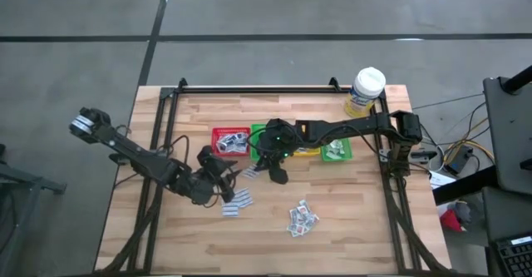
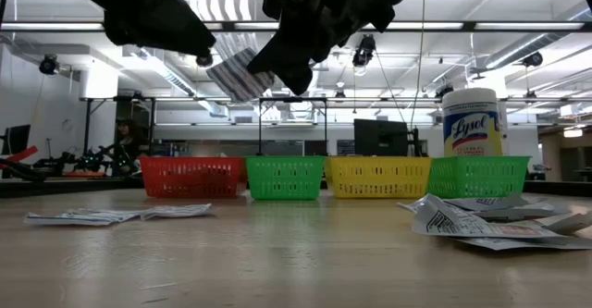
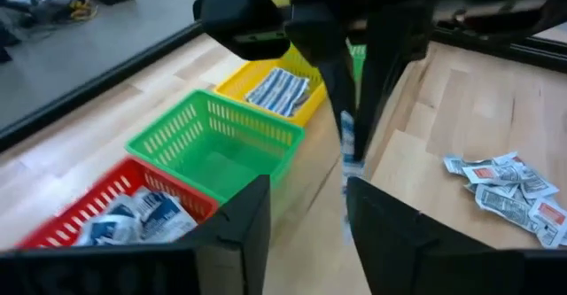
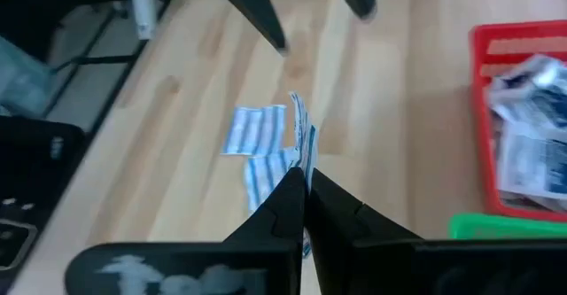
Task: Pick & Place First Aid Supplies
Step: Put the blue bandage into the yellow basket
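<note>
Wooden table [image 1: 349,219] shows bare boards toward its near edge. Above it, clear of the bin row, the right claw [image 4: 306,182] is clenched on a blue-striped packet [image 4: 301,140]; the left claw [image 3: 306,215], released, flanks that packet's lower end.

Left gripper [image 1: 223,175] parted, right gripper [image 1: 277,173] pinched.

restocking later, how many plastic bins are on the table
4, side by side in a row at the table's far side: red bin, green bin, yellow bin, second green bin near the bottle.
</note>
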{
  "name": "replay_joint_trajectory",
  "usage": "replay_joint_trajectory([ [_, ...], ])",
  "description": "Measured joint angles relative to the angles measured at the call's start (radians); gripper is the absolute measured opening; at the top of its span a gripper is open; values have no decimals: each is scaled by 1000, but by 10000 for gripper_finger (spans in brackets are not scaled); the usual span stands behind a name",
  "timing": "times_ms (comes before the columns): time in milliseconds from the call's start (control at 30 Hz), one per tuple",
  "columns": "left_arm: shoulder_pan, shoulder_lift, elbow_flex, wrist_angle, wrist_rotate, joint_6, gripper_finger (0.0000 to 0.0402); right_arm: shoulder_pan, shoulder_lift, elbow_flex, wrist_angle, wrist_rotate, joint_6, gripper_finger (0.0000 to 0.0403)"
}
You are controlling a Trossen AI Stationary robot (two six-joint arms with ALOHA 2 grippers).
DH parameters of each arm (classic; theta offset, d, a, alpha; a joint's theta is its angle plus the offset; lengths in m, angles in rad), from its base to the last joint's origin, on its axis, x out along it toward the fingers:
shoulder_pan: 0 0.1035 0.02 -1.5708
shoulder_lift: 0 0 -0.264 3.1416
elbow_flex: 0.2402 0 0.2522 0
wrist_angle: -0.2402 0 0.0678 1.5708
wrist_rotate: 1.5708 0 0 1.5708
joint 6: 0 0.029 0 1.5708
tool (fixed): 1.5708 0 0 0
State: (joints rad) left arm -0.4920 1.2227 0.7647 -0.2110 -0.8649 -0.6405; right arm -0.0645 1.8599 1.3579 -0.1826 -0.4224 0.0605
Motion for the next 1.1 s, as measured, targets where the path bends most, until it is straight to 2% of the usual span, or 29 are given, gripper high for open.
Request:
replay_joint_trajectory([
  [167,-1,-71,0,-81,0,-3,151,-11,-6,0,-50,61,0,8],
  [433,-2,-99,-2,-260,17,-161,151,-42,-70,0,-265,193,-7,8],
  [700,-20,-97,-82,-261,37,-252,151,-92,-154,0,-454,244,-8,8],
  [900,-43,-96,-140,-246,37,-323,151,-161,-208,-1,-504,286,24,8],
  [1100,-55,-96,-182,-194,35,-341,151,-253,-214,-15,-519,295,175,8],
])
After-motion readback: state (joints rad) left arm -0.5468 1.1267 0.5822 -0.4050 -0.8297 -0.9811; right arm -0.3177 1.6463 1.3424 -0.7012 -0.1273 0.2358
